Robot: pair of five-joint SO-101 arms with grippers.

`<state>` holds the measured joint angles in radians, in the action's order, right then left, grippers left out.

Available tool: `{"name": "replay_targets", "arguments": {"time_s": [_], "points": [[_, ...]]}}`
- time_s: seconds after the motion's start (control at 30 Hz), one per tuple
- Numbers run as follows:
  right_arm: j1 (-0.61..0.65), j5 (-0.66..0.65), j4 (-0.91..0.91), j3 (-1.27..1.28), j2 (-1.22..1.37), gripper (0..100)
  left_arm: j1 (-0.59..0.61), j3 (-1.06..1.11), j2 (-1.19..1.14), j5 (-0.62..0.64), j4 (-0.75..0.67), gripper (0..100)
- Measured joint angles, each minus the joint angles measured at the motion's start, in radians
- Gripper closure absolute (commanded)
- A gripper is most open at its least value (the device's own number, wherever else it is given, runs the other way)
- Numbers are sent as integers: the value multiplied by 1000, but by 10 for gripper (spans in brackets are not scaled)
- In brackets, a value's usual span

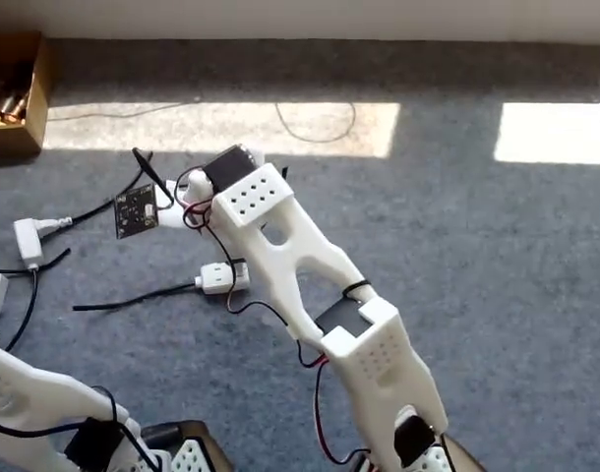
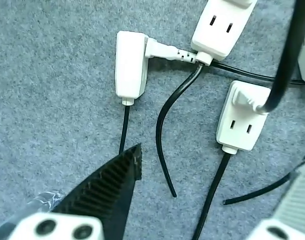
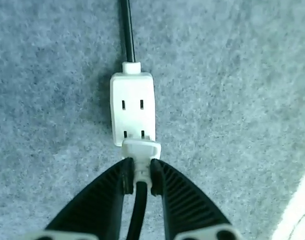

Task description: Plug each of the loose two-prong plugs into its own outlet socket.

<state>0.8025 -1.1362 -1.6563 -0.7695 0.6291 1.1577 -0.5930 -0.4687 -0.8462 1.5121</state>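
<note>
The left end effector (image 2: pixel 222 162) is open wide above the gray carpet (image 2: pixel 52 100). Just ahead of it lies a white outlet socket (image 2: pixel 237 130). The right end effector (image 3: pixel 141 176) pinches a white two-prong plug (image 3: pixel 141 150). The plug touches the near end of another socket (image 3: pixel 133 105) straight ahead.
</note>
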Motion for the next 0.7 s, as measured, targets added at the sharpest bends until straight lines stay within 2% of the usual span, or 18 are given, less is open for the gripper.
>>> {"name": "replay_targets", "arguments": {"time_s": [0.37,0.7], "points": [[12,0,0,-37,74,991,0,0,0,0,0,564],[-34,0,0,-38,75,991,0,0,0,0,0,564]]}}
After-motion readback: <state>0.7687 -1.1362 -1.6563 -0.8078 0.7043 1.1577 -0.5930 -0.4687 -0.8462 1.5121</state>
